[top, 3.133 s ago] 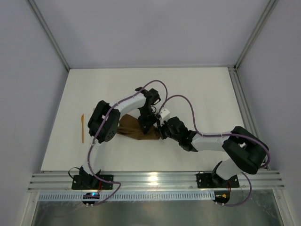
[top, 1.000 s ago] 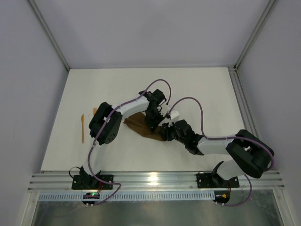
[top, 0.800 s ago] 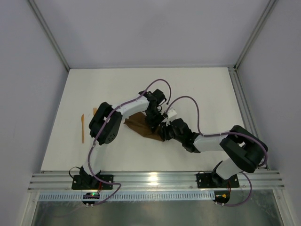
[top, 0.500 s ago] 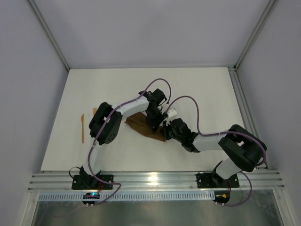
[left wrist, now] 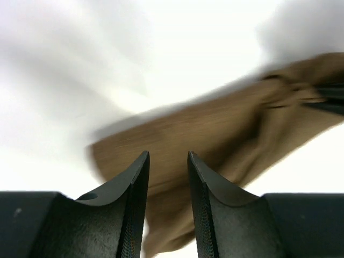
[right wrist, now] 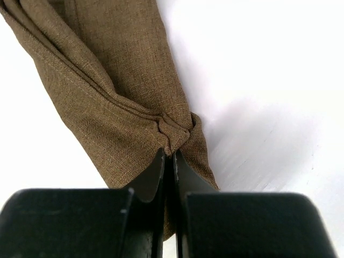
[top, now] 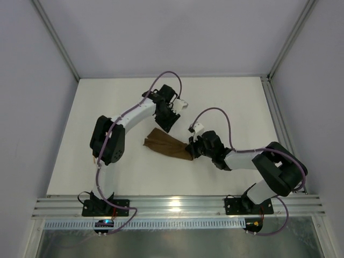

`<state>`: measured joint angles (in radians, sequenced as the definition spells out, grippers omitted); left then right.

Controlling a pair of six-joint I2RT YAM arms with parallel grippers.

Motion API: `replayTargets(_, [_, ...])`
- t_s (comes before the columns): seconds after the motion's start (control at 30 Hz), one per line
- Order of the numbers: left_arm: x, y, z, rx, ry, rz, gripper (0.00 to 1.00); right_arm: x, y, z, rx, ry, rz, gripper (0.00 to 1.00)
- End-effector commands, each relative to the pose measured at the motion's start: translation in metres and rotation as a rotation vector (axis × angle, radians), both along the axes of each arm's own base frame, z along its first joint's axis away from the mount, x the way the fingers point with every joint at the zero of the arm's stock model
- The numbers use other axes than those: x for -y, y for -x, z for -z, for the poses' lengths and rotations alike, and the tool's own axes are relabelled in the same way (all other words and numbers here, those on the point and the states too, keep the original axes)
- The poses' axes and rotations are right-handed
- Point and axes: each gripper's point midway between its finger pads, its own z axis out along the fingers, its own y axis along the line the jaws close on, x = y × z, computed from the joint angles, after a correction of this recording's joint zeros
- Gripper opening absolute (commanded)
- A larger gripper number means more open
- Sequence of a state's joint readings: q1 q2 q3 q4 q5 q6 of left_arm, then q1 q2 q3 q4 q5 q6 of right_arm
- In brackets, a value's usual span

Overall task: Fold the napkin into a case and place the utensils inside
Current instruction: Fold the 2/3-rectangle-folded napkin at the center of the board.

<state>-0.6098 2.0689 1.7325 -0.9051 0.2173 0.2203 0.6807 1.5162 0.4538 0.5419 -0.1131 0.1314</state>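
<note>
napkin (top: 167, 146), from above: dark brown woven cloth, folded into a narrow slanted strip, lying on the flat white table (top: 231, 107) between the two arms.
right gripper (top: 190, 152), from above: black two-finger pincer, meeting the strip's right end.
left gripper (top: 167, 125), from above: black two-finger pincer, near the strip's far side, not touching it.
left wrist view: blurred; jaws narrowly parted, nothing between them, napkin (left wrist: 215, 129) beneath.
right wrist view: jaws pinched tight on a bunched fold of the napkin (right wrist: 107, 80); layered edges run away from them.

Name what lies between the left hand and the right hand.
The napkin, in the top view; the right hand is shut on one end, the left hand open near its far edge.
</note>
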Motion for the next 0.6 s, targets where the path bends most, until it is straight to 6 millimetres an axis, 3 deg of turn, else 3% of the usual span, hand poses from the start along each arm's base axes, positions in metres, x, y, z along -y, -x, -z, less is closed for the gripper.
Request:
replayTargets(0.0, [-0.038,-0.03,0.009,0.106,-0.115,-0.03,0.37,-0.009,0.006,-0.008,0.033,0.023,-0.17,0.03])
replayTargets(0.13, [-0.053,-0.018,0.048,0.061,-0.185,-0.014,0.37,-0.02,0.017,-0.01,0.056,0.023,-0.354,0.03])
replayTargets(0.27, [-0.063,-0.006,0.062,0.039,-0.198,-0.02,0.37,-0.026,0.019,-0.015,0.048,0.041,-0.491,0.03])
replayTargets(0.3, [-0.064,0.0,0.064,0.021,-0.189,-0.012,0.38,-0.024,0.023,-0.005,0.005,0.069,-0.517,0.03])
replayTargets(0.37, [-0.068,0.015,0.066,-0.012,-0.187,-0.005,0.36,-0.029,0.008,-0.01,0.044,0.109,-0.532,0.03])
replayTargets(0.4, [-0.065,0.028,0.066,-0.061,-0.155,0.01,0.36,-0.026,0.005,-0.001,0.02,0.137,-0.527,0.03])
replayTargets(0.47, [-0.066,0.052,0.063,-0.129,-0.119,0.018,0.33,-0.027,-0.013,-0.009,0.043,0.143,-0.507,0.03])
replayTargets(0.57, [-0.061,0.081,0.049,-0.205,-0.036,0.026,0.32,-0.029,-0.026,-0.014,0.078,0.155,-0.529,0.03])
